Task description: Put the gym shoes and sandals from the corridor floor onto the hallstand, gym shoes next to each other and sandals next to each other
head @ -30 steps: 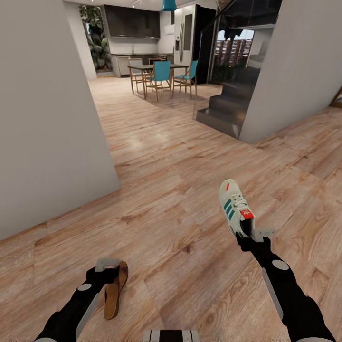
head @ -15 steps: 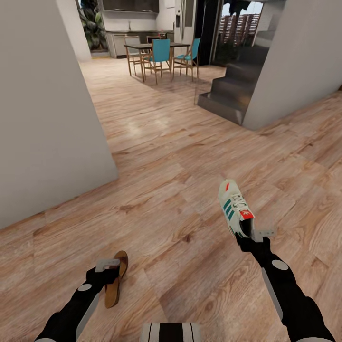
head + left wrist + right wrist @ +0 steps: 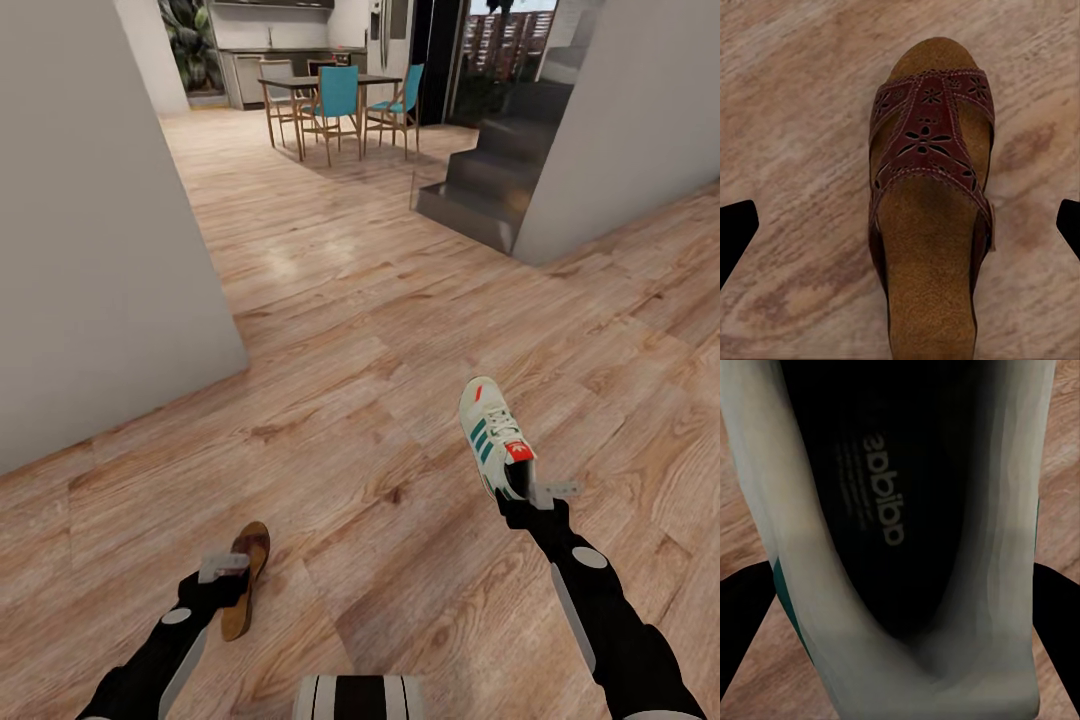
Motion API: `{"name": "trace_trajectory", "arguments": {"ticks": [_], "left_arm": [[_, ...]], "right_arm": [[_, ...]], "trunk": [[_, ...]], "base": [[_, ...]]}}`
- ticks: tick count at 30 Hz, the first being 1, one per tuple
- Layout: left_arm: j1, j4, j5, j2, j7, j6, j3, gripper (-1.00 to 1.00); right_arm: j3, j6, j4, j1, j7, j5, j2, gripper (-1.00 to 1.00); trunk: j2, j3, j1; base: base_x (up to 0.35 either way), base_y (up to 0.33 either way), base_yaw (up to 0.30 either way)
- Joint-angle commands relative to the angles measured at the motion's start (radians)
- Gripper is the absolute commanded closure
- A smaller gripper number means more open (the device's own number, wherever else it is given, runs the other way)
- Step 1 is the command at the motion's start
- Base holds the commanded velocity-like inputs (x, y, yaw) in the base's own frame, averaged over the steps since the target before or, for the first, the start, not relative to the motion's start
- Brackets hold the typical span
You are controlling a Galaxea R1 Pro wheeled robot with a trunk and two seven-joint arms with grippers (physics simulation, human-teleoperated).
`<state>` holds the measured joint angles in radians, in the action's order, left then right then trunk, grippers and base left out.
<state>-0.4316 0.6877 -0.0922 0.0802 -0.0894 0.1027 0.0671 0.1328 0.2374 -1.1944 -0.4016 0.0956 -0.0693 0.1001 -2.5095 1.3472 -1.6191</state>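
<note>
A dark brown sandal lies flat on the corridor floor at the lower left. My left gripper hangs open over its middle; in the left wrist view the sandal lies between the wide-apart fingertips without touching them. My right gripper is shut on the heel of a white gym shoe with green stripes, held above the floor with its toe pointing away. The right wrist view looks into the shoe's dark inside. The hallstand is out of view.
A grey wall corner juts in at the left. A dark staircase and another grey wall stand at the right. A dining table with teal chairs is far ahead. Open plank floor lies between.
The head view has shifted, so the floor and sandal slid up the picture. My left gripper has drawn back towards the sandal's heel. The right arm holds the gym shoe as before.
</note>
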Motion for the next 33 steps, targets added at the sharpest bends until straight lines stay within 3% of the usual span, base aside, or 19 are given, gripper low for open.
{"name": "trace_trajectory", "arguments": {"ticks": [1, 5, 8, 24, 30, 33], "left_arm": [[0.000, -0.012, -0.011, 0.001, -0.008, -0.029, 0.006, -1.00], [0.000, -0.082, -0.013, -0.002, -0.007, -0.133, 0.005, -1.00], [-0.001, -0.116, -0.013, -0.003, -0.007, -0.159, 0.005, -1.00], [-0.004, -0.118, -0.013, -0.004, -0.006, -0.179, 0.005, -1.00], [-0.004, -0.117, -0.012, -0.004, -0.007, -0.179, 0.005, -1.00], [-0.005, -0.117, -0.012, -0.005, -0.007, -0.178, 0.007, -1.00]], "right_arm": [[0.002, 0.006, -0.002, 0.000, 0.007, -0.007, 0.000, 1.00], [0.002, 0.006, -0.003, 0.000, 0.007, -0.007, 0.000, 1.00], [0.003, 0.006, -0.003, 0.000, 0.007, -0.007, 0.000, 1.00], [0.003, 0.006, -0.004, 0.000, 0.006, -0.007, 0.000, 1.00], [0.004, 0.007, -0.017, 0.000, 0.007, -0.005, 0.000, 1.00], [0.003, 0.043, -0.111, 0.000, 0.008, -0.005, 0.000, 1.00]], "trunk": [[0.000, 0.001, 0.000], [-0.001, 0.018, -0.002], [-0.002, 0.033, -0.003], [-0.006, 0.120, -0.010], [-0.006, 0.124, -0.010], [-0.006, 0.124, -0.010]], "base": [[0.000, 0.000, 0.000], [0.000, 0.000, 0.000], [0.000, 0.000, 0.000], [0.000, 0.000, 0.000], [0.000, 0.000, 0.000], [0.000, 0.000, 0.000]]}}
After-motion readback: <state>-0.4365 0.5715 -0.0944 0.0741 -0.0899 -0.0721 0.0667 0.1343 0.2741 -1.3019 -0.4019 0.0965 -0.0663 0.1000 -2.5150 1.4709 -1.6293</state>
